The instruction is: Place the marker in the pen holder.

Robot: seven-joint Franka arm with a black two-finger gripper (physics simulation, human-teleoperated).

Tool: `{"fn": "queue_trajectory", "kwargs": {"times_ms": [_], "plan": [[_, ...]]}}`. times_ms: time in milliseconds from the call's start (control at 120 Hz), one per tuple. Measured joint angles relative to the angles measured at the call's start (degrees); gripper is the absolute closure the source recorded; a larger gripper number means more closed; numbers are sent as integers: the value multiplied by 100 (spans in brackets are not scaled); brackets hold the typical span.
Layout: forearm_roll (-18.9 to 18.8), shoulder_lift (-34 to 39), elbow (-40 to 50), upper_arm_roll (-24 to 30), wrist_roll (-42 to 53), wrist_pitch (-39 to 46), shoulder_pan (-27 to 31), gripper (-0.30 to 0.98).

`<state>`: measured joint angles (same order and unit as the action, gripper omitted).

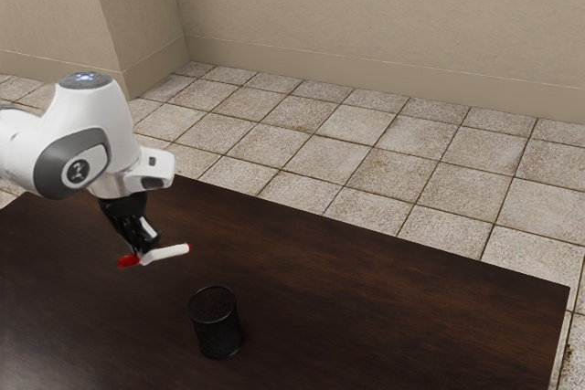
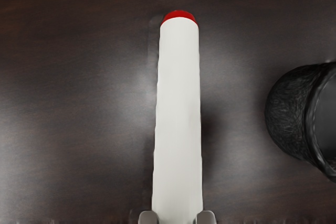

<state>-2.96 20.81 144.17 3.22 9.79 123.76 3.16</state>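
Note:
My gripper (image 1: 143,251) is shut on the marker (image 1: 171,252), above the dark table in the exterior view. The marker lies nearly level, its red cap towards the exterior view's left and its white body towards the right. In the wrist view the white marker (image 2: 178,108) stretches away from my gripper (image 2: 177,217), with a fingertip against each side. The black mesh pen holder (image 1: 217,324) stands upright on the table, apart from the marker and nearer the exterior camera. Part of the pen holder (image 2: 291,111) appears beside the marker in the wrist view.
The dark wooden table (image 1: 366,299) extends past the pen holder towards the exterior view's right. Its far edge borders a tiled floor (image 1: 366,162), with a beige wall (image 1: 384,25) behind.

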Motion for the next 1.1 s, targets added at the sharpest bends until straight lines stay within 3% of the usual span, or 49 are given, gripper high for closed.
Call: {"fn": "queue_trajectory", "kwargs": {"times_ms": [192,467,717,967,1050,1100], "plan": [[559,330,180,613,-197,-478,-85,78],[829,267,79,932,-418,-691,-146,77],[879,-696,-442,953,-558,-723,-194,74],[980,-1316,-1238,1029,-566,-788,-187,29],[1061,-1514,-2393,853,-599,-992,-156,20],[1108,-1831,-3644,639,-628,-1335,-119,16]]}}
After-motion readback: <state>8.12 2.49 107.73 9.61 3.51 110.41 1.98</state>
